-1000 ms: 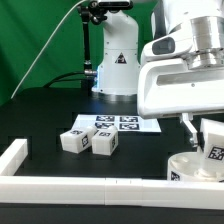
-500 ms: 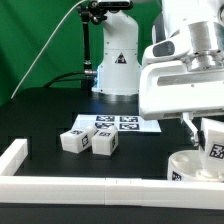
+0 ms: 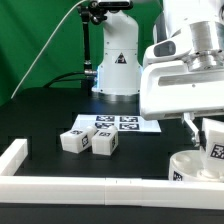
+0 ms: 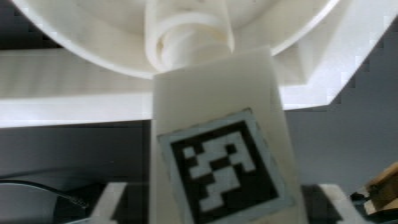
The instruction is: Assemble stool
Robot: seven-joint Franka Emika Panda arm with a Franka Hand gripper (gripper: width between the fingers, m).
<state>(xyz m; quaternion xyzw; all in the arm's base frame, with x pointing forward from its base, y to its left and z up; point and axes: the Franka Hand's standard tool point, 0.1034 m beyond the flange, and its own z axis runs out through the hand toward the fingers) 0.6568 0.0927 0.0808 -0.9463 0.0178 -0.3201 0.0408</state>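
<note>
My gripper (image 3: 205, 133) is at the exterior view's right, shut on a chunky white stool leg (image 3: 213, 142) that bears a square marker tag. The leg stands over the round white seat (image 3: 188, 166), which lies by the front rail. In the wrist view the leg (image 4: 210, 110) runs from between my fingers (image 4: 112, 203) to a round socket on the seat (image 4: 98, 40), its tip touching there. Two more legs (image 3: 88, 141) lie side by side mid-table.
The marker board (image 3: 118, 124) lies flat behind the loose legs. A long white border rail (image 3: 80, 188) runs along the front and turns up the exterior view's left side; it also crosses the wrist view (image 4: 63, 90). The arm's base (image 3: 115, 60) stands at the back.
The wrist and the held leg shifted slightly over the seat between one second ago and half a second ago. Since then both have shifted slightly further.
</note>
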